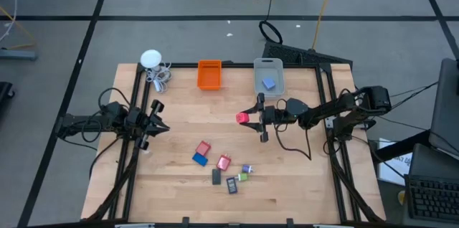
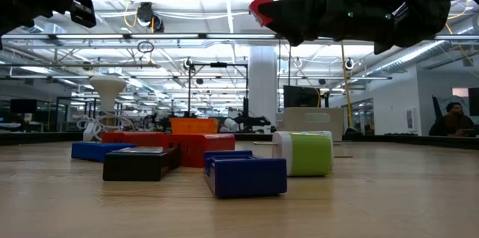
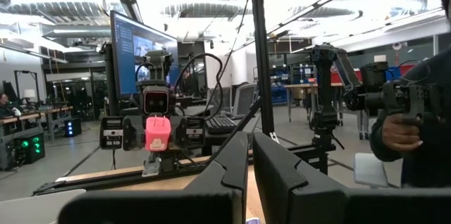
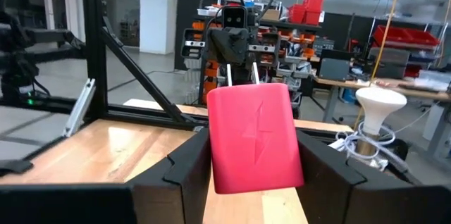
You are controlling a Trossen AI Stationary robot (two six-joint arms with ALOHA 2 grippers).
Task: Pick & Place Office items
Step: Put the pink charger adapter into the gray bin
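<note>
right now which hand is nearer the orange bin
Right. The right hand, holding a red block, hovers just past the orange bin toward the table's middle. The left hand waits farther away, by the table's left edge.

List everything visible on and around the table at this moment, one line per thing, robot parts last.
Red-pink flat block: one, held above mid-table by the right pincer.
Small loose office pieces: about seven, red, pink, blue, dark, green, clustered front-centre.
Blue block: one, inside the clear bin.
Orange plastic bin: one, back centre.
Clear grey bin: one, right of the orange one.
White round gadget: one, coiled cable, back-left.
Left pincer: shut, empty, left side.
Right pincer: shut on the block.
</note>
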